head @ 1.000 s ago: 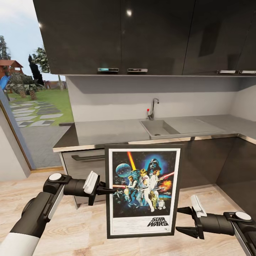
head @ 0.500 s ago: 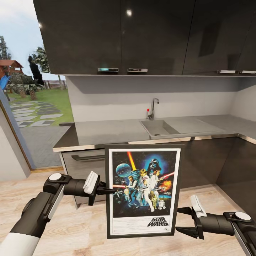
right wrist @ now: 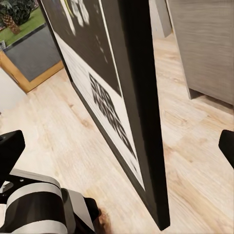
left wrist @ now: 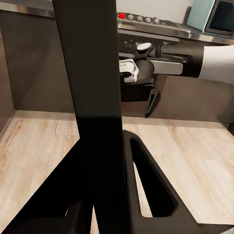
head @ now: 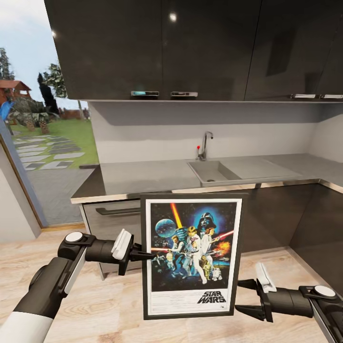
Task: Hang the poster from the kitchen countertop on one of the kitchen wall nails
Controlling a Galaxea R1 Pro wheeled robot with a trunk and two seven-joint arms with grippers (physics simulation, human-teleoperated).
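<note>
The Star Wars poster (head: 193, 252) hangs upright in front of the cabinets, above the wooden floor. My left gripper (head: 145, 256) is shut on its left frame edge, and the dark frame (left wrist: 92, 97) runs between that gripper's fingers (left wrist: 156, 190). My right gripper (head: 240, 297) is open beside the poster's lower right corner, its fingertips apart from the frame. The right wrist view looks along the poster's edge (right wrist: 139, 107). Behind the poster lies the grey kitchen countertop (head: 143, 176). The wall nails are out of view.
The sink (head: 212, 171) and chrome tap (head: 205, 145) are set into the counter, under dark upper cabinets (head: 190, 47). Dark lower cabinets (head: 276, 214) run on to the right corner. A glass door (head: 43, 143) to the garden is at the left. Wooden floor (head: 109, 305) spreads below.
My right gripper has dropped slightly, staying open beside the poster's lower right corner. The poster and the left gripper have not moved.
</note>
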